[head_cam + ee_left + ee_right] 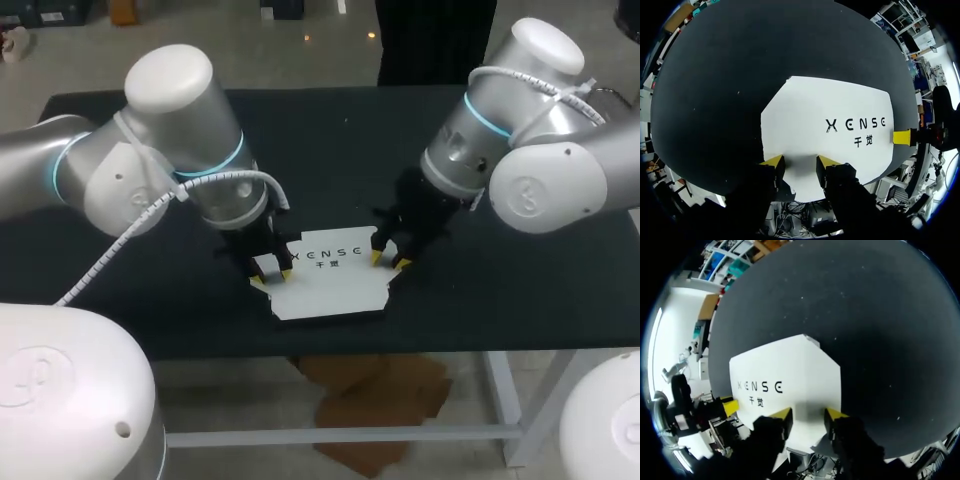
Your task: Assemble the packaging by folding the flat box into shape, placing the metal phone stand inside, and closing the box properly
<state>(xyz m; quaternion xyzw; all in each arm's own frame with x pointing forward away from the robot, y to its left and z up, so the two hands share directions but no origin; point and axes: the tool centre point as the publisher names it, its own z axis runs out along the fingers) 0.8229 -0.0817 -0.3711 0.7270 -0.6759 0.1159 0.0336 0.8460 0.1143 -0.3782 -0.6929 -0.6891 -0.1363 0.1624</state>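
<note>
A flat white box (335, 285) with dark print lies near the front edge of the black table (520, 290). My left gripper (269, 274) stands at its left end, and the fingers are part open, with nothing between them. In the left wrist view the box (840, 110) stretches ahead of that gripper (800, 163), with a yellow fingertip (902, 137) of my other arm at the far end. My right gripper (390, 260) stands at the right end the same way, seen over the box (790, 370) at the right gripper (808, 415). No phone stand is in view.
Bare black tabletop (740, 75) spreads behind and to both sides of the box. The table's front edge runs just below the box in the head view.
</note>
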